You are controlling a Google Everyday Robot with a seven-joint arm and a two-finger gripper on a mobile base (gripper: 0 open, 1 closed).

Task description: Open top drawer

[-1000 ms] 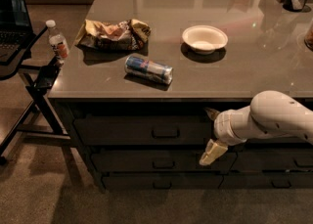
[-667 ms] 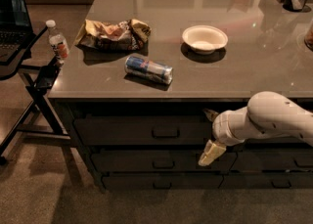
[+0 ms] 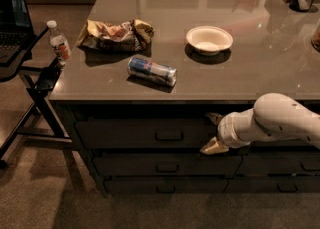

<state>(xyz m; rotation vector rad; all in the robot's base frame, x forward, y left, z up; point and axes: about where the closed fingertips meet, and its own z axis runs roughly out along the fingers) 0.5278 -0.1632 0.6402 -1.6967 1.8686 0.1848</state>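
The top drawer (image 3: 125,133) is the wide dark panel right under the countertop, and it is shut flush with the cabinet. Its small rectangular pull handle (image 3: 169,135) sits at the centre of the front. My gripper (image 3: 213,133) is at the drawer's right end, a short way right of the handle and level with it. Its two tan fingers (image 3: 215,147) are spread apart, one above the other, with nothing between them. My white arm (image 3: 272,120) reaches in from the right edge and hides part of the neighbouring drawer stack.
Two shallower drawers (image 3: 165,167) lie below the top one. On the counter (image 3: 260,68) are a lying can (image 3: 152,71), a crumpled snack bag (image 3: 116,35) and a white bowl (image 3: 209,39). A folding stand (image 3: 37,85) with a water bottle (image 3: 59,42) stands to the left.
My gripper has partly closed but has hardly moved along the drawer front. The drawer has not moved.
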